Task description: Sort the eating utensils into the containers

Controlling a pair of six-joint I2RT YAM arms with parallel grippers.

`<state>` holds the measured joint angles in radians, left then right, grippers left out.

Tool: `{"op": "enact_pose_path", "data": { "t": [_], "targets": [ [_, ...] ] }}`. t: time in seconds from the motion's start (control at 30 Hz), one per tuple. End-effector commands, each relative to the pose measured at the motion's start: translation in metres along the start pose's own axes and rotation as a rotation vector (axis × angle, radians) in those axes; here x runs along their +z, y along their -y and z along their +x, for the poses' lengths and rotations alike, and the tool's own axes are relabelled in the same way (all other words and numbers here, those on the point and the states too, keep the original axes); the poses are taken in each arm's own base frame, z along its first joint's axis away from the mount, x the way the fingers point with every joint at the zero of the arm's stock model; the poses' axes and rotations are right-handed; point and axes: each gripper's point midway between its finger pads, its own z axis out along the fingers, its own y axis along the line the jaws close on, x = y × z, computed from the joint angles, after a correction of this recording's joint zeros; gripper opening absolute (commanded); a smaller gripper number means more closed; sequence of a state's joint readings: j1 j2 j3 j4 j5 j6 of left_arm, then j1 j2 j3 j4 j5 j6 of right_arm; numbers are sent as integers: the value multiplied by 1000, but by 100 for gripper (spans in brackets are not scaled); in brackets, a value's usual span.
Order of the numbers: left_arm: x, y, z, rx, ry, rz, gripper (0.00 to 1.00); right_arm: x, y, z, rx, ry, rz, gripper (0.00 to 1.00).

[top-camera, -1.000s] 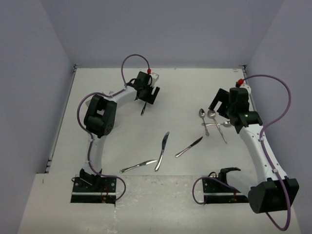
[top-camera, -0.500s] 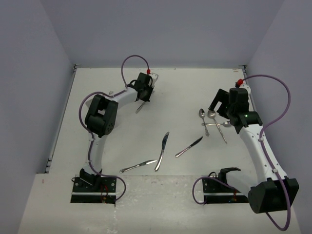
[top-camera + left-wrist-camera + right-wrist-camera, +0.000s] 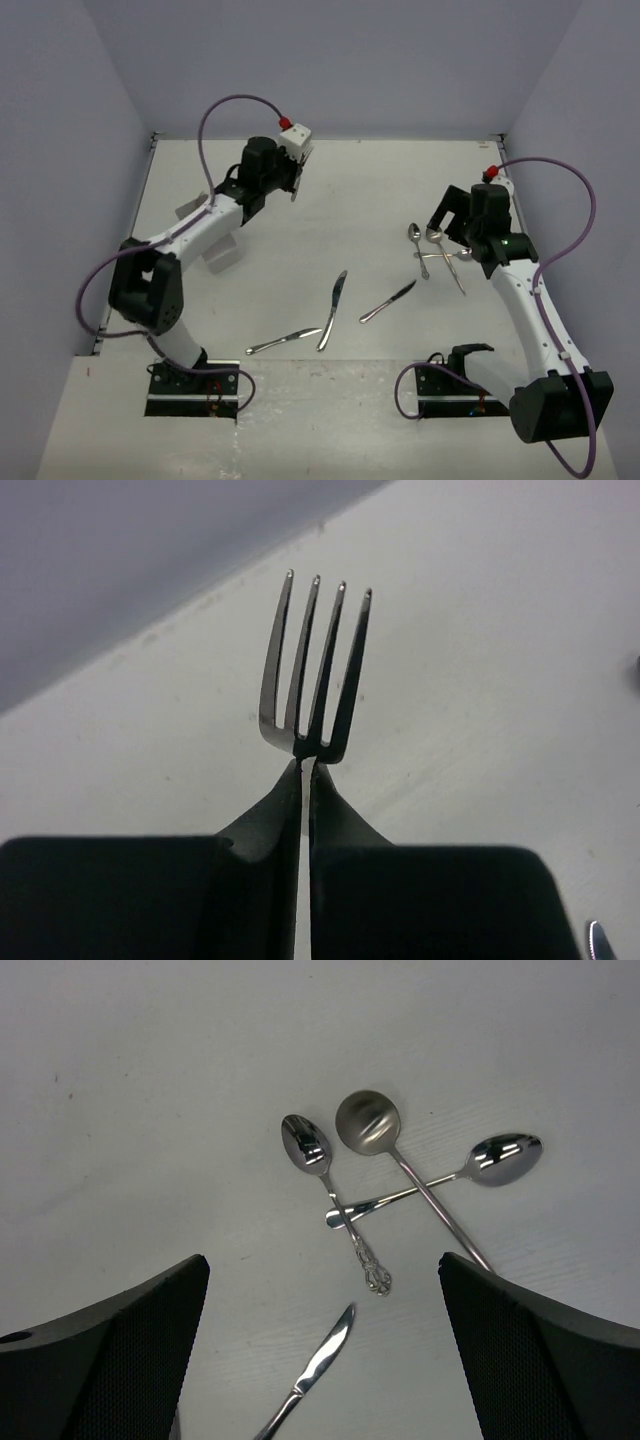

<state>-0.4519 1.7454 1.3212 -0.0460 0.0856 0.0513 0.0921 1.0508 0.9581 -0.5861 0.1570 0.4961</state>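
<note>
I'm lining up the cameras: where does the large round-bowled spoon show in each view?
Top external: the round-bowled spoon lies right of centre, bowl toward the top of the picture.
Left wrist: not in it.
Right wrist: upper middle, bowl up, handle running down to the right.
Shared landmark: the knife down-left of it in the top view, at the bottom edge of the right wrist view.

Off-white table (image 3: 380,190), matte, with a small dark speck (image 3: 57,1078) on it. Pale lilac back wall (image 3: 330,60), left wall (image 3: 60,150) and right wall (image 3: 595,90) box it in. Lighter beige ledge (image 3: 330,420) runs along the near edge.
</note>
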Motion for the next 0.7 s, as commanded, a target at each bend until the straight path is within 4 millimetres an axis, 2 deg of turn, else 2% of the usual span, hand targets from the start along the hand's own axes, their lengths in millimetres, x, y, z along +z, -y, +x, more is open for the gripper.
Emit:
{"op": "enact_pose_path", "data": {
  "t": [0.0, 0.03, 0.07, 0.1, 0.13, 0.17, 0.2, 0.23, 0.27, 0.3, 0.37, 0.4, 0.47, 0.57, 0.63, 0.67],
  "targets": [
    [-78, -7, -118, 141, 444, -30, 0, -2, -7, -10, -4, 42, -39, 99],
    [-82, -11, -102, 163, 438, -42, 0, -2, -7, -10, -4, 40, -38, 99],
    [-95, -23, -106, 176, 466, -62, 0, -2, -7, -10, -7, 42, -38, 99],
    [-118, -32, -118, 190, 518, -94, 0, -2, -7, -10, -8, 43, -37, 99],
    [-125, -40, -113, 188, 518, -104, 0, -1, -6, -11, -9, 43, -33, 99],
    [-139, -62, -112, 191, 530, -126, 0, -1, -5, -11, -9, 43, -29, 99],
    [-159, -72, -118, 207, 562, -149, 0, 0, -5, -10, -12, 44, -26, 99],
    [-163, -80, -107, 217, 549, -168, 0, 1, -3, -10, -14, 46, -20, 99],
    [-175, -100, -101, 226, 551, -223, 0, 3, -3, -10, -15, 47, -17, 99],
    [-186, -106, -92, 259, 560, -255, 0, 3, -2, -12, -16, 51, -5, 99],
    [-205, -121, -87, 272, 573, -309, 0, 7, -1, -13, -22, 42, 6, 99],
    [-205, -122, -79, 263, 566, -303, 0, 7, -1, -12, -23, 34, 9, 99],
    [-203, -120, -75, 262, 561, -267, 0, 9, -4, -14, -25, 26, 3, 99],
    [-194, -111, -75, 239, 562, -194, 0, 11, -5, -11, -26, 14, 0, 99],
    [-185, -108, -78, 206, 560, -144, 0, 13, -7, -8, -39, -2, -11, 99],
    [-171, -100, -73, 206, 534, -65, 0, 13, -7, -8, -41, -3, -10, 99]
  ]
}}
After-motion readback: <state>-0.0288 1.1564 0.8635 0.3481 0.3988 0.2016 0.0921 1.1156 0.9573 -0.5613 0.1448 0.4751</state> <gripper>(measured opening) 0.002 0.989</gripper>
